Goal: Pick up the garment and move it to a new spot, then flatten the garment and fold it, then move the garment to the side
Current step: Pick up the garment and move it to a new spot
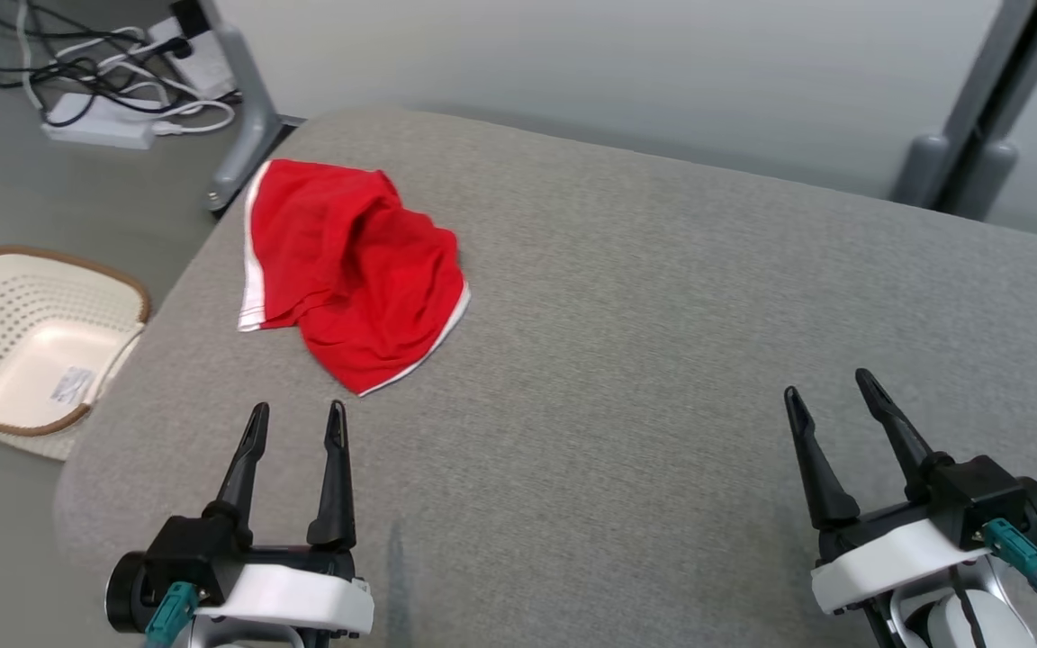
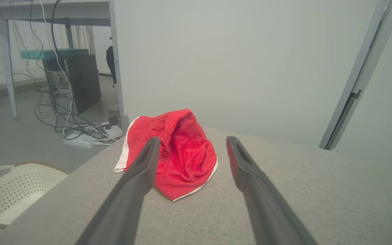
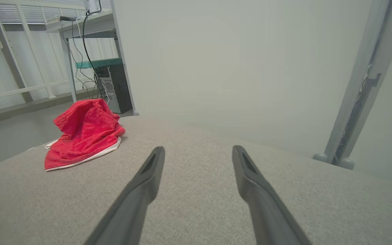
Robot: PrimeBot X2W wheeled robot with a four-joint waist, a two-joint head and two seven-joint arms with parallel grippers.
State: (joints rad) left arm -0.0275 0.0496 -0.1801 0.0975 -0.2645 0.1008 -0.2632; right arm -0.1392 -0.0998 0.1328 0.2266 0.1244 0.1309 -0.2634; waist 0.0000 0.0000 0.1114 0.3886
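Left gripper (image 1: 297, 408) and right gripper (image 1: 826, 382) both splayed, empty; one garment (image 1: 347, 270), perhaps shorts.

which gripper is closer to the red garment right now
Left. The left gripper sits just short of the red garment, not touching; the right gripper is far off to its right.

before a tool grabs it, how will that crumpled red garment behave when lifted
Probably floppy: the crumpled red cloth garment with white trim lies in soft folds, so it should drape. Likely light, looking thin. Pushed over the grey woven surface, it may bunch up.
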